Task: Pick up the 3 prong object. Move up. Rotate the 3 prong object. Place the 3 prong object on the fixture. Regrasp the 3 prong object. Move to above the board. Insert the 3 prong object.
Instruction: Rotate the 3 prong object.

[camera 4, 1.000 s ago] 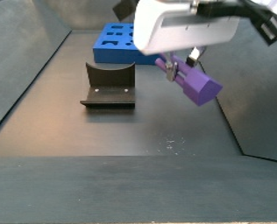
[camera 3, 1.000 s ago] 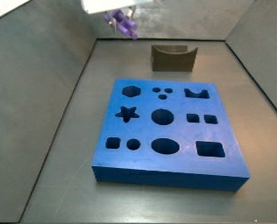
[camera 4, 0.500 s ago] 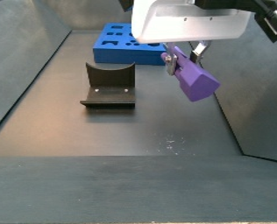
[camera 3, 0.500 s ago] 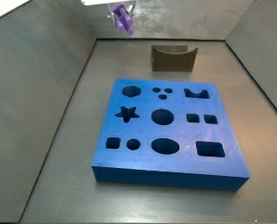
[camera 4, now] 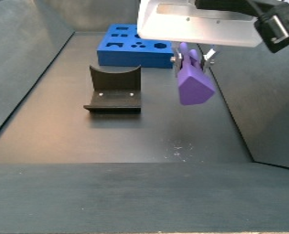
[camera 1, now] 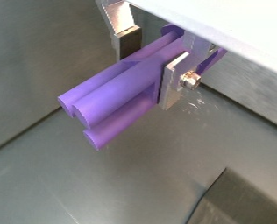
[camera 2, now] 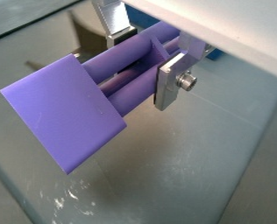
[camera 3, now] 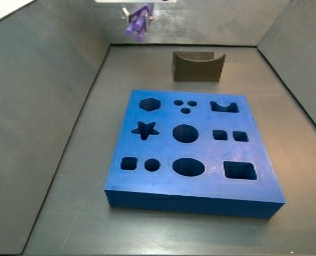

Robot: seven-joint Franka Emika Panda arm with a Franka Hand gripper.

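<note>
My gripper (camera 4: pixel 192 57) hangs in the air, shut on the purple 3 prong object (camera 4: pixel 192 80), which lies roughly level across the fingers well above the floor. In both wrist views the silver fingers (camera 1: pixel 176 80) clamp the piece's body from two sides: its rounded prongs (camera 1: pixel 96 109) stick out in one, its flat end plate (camera 2: pixel 61 118) shows in the other. In a side view the gripper (camera 3: pixel 138 11) and the piece (camera 3: pixel 139 19) sit high at the far wall. The dark fixture (camera 4: pixel 112 89) (camera 3: pixel 197 66) stands on the floor, off to the side of the gripper. The blue board (camera 3: pixel 190 150) (camera 4: pixel 127 46) lies flat.
Grey walls enclose the dark floor (camera 4: pixel 134 137) on the sides. The fixture stands between the board and the far wall (camera 3: pixel 188 20). Pale scuff marks (camera 4: pixel 177 149) dot the floor below the gripper.
The gripper has risen slightly and turned with the piece in it; the purple piece has swung round, staying roughly level.
</note>
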